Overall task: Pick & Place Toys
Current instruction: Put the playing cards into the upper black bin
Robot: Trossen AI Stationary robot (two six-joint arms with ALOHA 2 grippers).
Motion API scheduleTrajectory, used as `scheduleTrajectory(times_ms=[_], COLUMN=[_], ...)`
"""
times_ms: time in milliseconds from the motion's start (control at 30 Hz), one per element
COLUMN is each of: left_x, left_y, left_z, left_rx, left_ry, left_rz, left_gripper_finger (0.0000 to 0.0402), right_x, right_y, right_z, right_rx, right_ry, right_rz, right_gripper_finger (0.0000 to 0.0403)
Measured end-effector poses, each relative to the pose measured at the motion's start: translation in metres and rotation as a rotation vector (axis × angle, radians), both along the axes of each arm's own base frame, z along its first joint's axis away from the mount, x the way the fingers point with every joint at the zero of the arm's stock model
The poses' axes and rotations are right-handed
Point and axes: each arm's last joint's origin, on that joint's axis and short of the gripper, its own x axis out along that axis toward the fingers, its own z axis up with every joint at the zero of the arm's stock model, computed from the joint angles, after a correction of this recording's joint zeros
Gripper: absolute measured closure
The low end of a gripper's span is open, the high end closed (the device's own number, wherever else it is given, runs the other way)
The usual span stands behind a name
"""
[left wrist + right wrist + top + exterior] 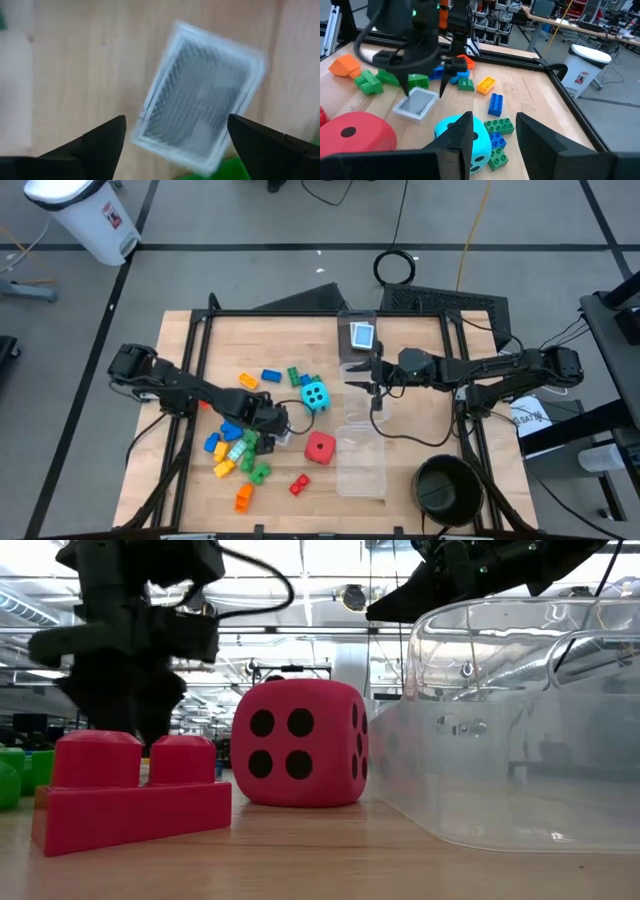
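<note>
A small white card (200,120) lies flat on the wooden table, and it also shows in the right wrist view (415,106). My left gripper (278,423) hovers just over it, open, with a finger (95,145) on either side and nothing held. Bricks in blue, green, orange, yellow and red (240,450) lie around it. A cyan die (314,394) and a red die (320,447) rest on the table. My right gripper (492,135) is open and empty above the clear boxes.
One clear box (358,335) at the far middle holds cards. A second clear box (360,465) stands near the front, right of the red die. A black bowl (447,488) sits front right. A red brick (130,790) lies close to the low camera.
</note>
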Motion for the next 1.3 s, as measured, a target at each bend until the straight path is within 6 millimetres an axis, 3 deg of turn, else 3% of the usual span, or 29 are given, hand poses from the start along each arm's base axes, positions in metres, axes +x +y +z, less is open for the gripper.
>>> scheduleTrajectory(times_ms=[200,400,533,1300], left_x=[-0.004,-0.004,-0.003,-0.001], left_y=[-0.001,-0.011,-0.012,0.008], left_z=[0.010,0.000,-0.009,-0.012], left_rx=[-0.040,0.060,0.093,0.252], left_ry=[-0.019,0.015,0.054,0.118], left_rz=[0.014,-0.257,-0.349,-0.452], left_gripper_finger=[0.0048,0.0048,0.0048,0.0048], right_x=[0.000,0.000,0.000,0.000], right_y=[0.000,0.000,0.000,0.000], right_z=[0.000,0.000,-0.001,-0.001], right_rx=[0.000,0.001,0.004,0.001], right_ry=[0.000,0.003,0.009,0.006], right_rz=[0.000,0.000,0.000,0.000], right_gripper_finger=[0.0284,0.0284,0.0284,0.0284])
